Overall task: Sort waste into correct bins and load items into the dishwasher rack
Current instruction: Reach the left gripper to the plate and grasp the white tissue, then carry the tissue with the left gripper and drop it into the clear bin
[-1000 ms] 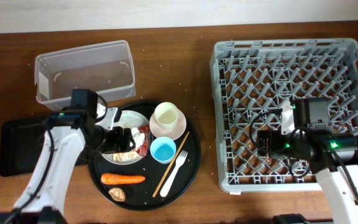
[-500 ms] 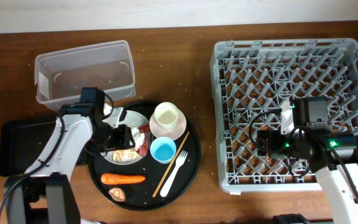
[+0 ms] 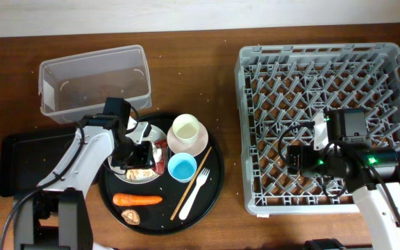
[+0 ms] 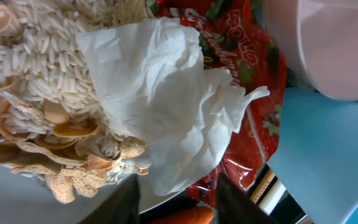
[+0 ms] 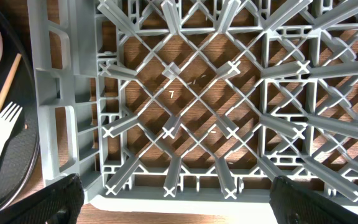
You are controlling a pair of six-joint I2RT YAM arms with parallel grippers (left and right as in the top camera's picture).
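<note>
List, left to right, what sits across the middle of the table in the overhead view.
Shallow black tray → white plate → light blue cup → dishwasher rack.

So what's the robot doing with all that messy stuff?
It is tidying up. The left pincer is down at the white plate, its fingers on either side of the crumpled white tissue, which lies on a red wrapper. Whether it is pinching yet is unclear. The right pincer hangs open over the grey dishwasher rack. The carrot and fork lie on the round black tray.
</note>
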